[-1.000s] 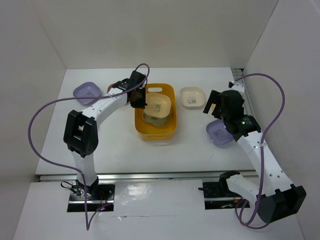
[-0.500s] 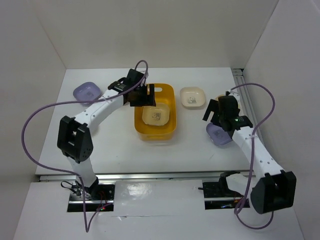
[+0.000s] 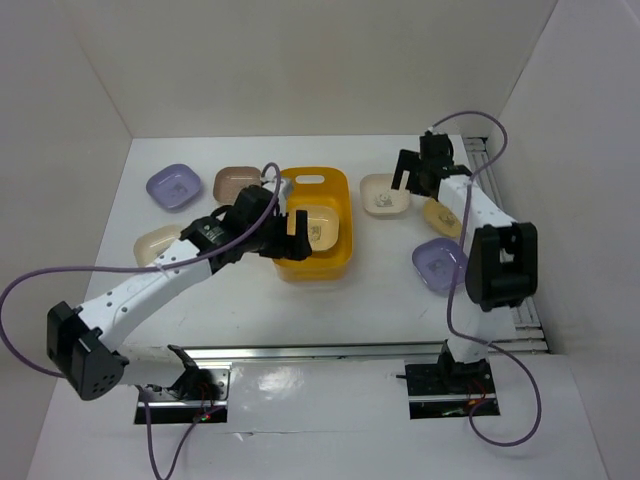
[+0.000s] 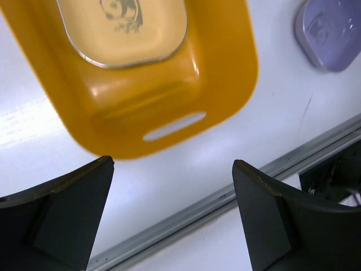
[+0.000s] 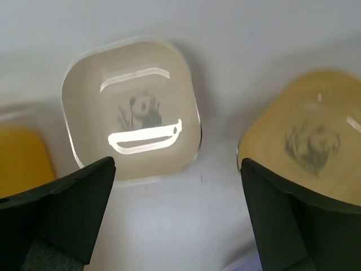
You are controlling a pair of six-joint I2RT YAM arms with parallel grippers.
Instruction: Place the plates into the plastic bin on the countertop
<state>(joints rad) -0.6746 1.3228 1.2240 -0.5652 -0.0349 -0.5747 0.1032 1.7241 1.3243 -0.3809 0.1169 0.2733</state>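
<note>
**Orange-yellow rectangular plastic bin (image 3: 315,268) holds one cream rounded-square plate (image 3: 318,226), both grippers spread**

We find the bin near the middle of the white worktop (image 3: 330,312), with a handle slot (image 3: 310,180) in the rim that faces the far edge. The cream plate lies flat on the bin's floor, its small dark panda picture facing up. Our left gripper (image 4: 172,166) hangs at the bin's left rim, jaws spread wide with nothing between them. Our right gripper (image 5: 177,164) hovers toward the far right corner, jaws likewise wide and empty. It is over the gap between a second cream plate (image 3: 383,194), just right of the bin, and a yellow plate (image 3: 441,216) nearer the right edge. We see a lavender plate (image 3: 437,266) on the right side, closer to the near edge. Toward the far left corner lie a second lavender plate (image 3: 172,185) and a brown-pink plate (image 3: 238,182), apart from each other. A pale tan plate (image 3: 157,243) by the left edge is partly hidden under the left arm (image 3: 150,285).
</note>
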